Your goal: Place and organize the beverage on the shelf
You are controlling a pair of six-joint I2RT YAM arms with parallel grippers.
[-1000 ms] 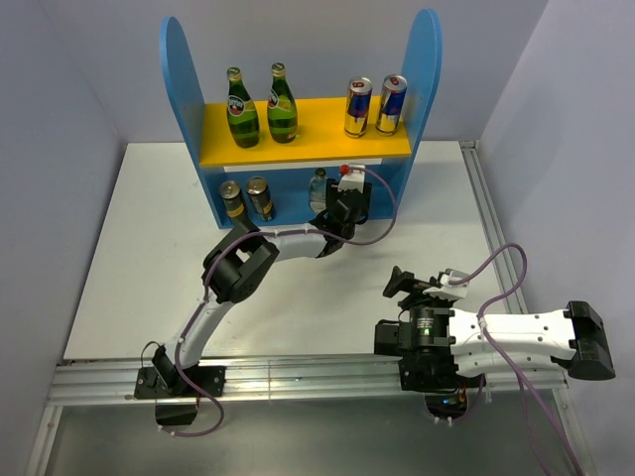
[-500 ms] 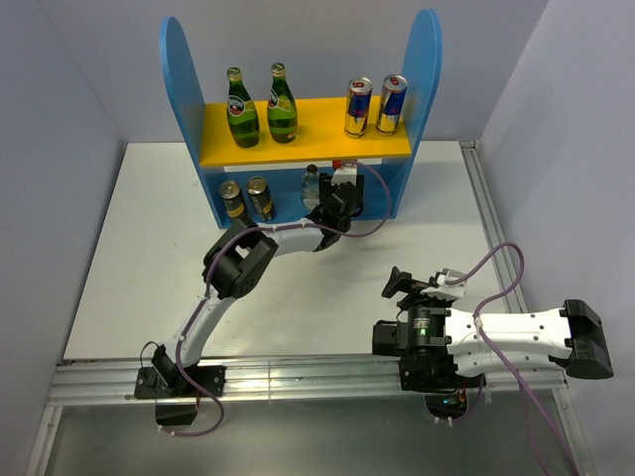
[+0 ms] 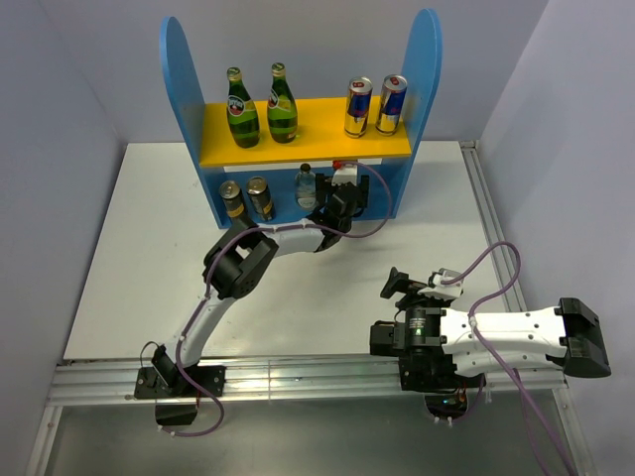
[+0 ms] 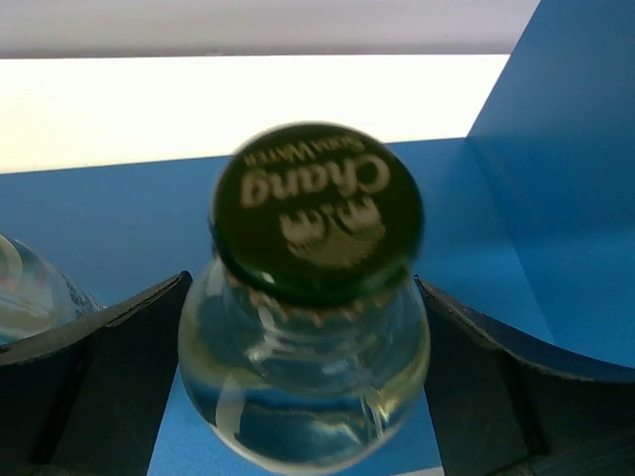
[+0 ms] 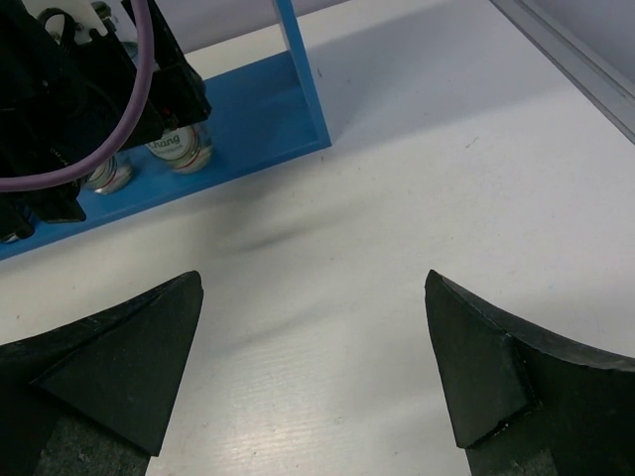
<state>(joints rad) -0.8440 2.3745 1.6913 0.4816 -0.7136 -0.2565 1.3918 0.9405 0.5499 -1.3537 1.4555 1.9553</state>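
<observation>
The shelf [image 3: 181, 89] holds two green glass bottles [image 3: 242, 111] on its yellow board. On the blue lower level stand two brown-gold cans [image 3: 246, 198] and a clear bottle [image 3: 306, 185]. My left gripper [image 3: 342, 198] reaches into that level on the right. A second clear bottle [image 4: 308, 387] with a dark green cap [image 4: 317, 208] stands upright between its widely spread fingers [image 4: 109, 347]. The gripper [image 4: 303, 283] is open around it. My right gripper [image 3: 402, 286] hovers open over bare table, nothing between its fingertips [image 5: 313, 283].
Two blue-and-silver cans [image 3: 375, 105] stand on the right of the yellow board. The shelf's blue right panel [image 4: 566, 198] is close beside the left gripper. White table [image 3: 139, 248] spreads in front of the shelf, with metal rails [image 3: 298, 377] at the near edge.
My left gripper pushed a little further in under the yellow board and its jaws spread wider around the clear bottle. The neighbouring clear bottle now shows further left. The right arm barely moved.
</observation>
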